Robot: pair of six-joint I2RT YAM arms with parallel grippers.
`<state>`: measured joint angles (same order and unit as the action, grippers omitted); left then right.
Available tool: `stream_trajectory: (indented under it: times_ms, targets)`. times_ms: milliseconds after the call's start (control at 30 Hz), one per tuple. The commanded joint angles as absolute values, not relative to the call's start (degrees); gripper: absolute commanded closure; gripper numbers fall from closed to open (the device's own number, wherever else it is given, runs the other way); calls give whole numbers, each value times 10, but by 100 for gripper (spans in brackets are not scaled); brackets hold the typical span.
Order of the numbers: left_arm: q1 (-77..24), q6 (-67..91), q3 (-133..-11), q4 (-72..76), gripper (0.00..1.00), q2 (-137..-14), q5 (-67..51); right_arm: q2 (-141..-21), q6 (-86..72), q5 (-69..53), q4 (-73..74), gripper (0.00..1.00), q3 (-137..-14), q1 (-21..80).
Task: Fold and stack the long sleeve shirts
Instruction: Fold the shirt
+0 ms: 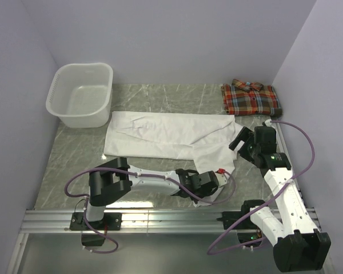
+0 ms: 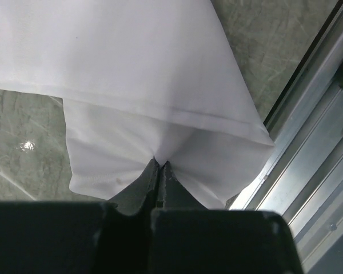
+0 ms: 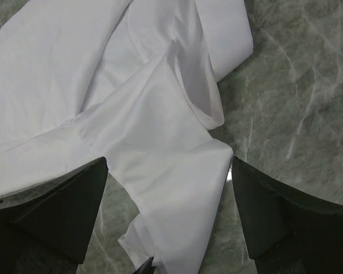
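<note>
I have the white shirt (image 1: 160, 134) lying lengthwise across the middle of the table (image 1: 74, 154), body flat, with one loose part trailing off its right end toward the near edge. That is where my left gripper (image 2: 160, 165) sits: its jaws are pressed together on a pinch of white cloth, the fabric gathering into small creases at the tips, just beside the metal rail (image 2: 308, 142). I judge that grip is there to give me a corner I can lift and carry back over the body for a fold. My right gripper (image 3: 168, 165) hangs over the rumpled right end of the same shirt with its fingers spread wide and nothing between them, a fold of sleeve or hem lying directly below (I cannot tell which from the wrist view). It is holding still, clear of the cloth, while my left gripper moves the loose part alone. The plaid shirt (image 1: 250, 98) rests folded in the far right corner, just beside the white shirt's far right end, which I read as the base of the stack. The basket (image 1: 63, 108) stands in the far left corner, well out of the way. I reckon the white shirt's fold is only beginning.
</note>
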<state>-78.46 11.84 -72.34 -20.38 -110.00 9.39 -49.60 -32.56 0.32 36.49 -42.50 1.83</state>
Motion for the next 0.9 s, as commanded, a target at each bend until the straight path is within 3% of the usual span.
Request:
stream_trajectory:
  times_ms: [0,367,533,867]
  targets:
    - [-762,129,-723,-187,100,-1082,53,-483,-327,3,347,5,-419,11]
    - [-567,249,-743,-106,99,-976,-232,-432,-327,25,352,6,-453,8]
    - [-469,424,-711,14,100,-970,-363,-427,-301,-16,342,7,-460,9]
    - [-324,840,-601,371,99,-1005,-426,-474,-276,-110,320,9,-450,14]
